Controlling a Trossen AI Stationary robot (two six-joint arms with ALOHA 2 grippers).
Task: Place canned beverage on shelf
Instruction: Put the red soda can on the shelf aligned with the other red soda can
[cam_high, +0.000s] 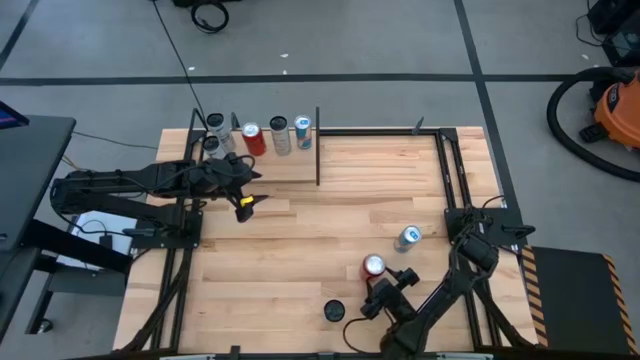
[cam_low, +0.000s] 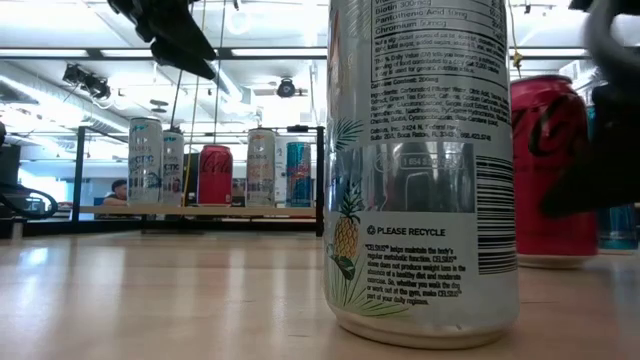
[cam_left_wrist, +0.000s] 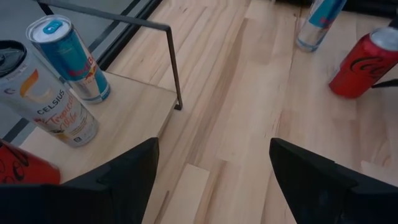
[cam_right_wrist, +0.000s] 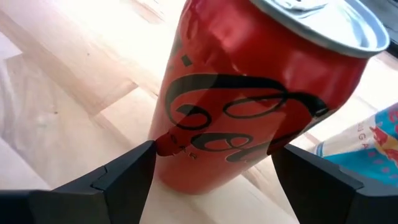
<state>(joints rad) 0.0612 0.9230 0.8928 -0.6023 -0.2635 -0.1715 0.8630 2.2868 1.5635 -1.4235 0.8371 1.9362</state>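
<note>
Cans: five on shelf (cam_high: 290, 165), three on tabletop (cam_high: 300, 240).

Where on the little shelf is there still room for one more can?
The shelf is bare along its front edge, toward the table's middle. Its back edge is crowded: four cans stand in a row from corner to corner.

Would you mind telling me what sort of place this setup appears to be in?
Probably a robotics lab or workshop in an open, industrial-style room: a butcher-block table framed by black metal, a shop vacuum on the grey taped floor, and exposed ceiling ducts with strip lighting.
</note>
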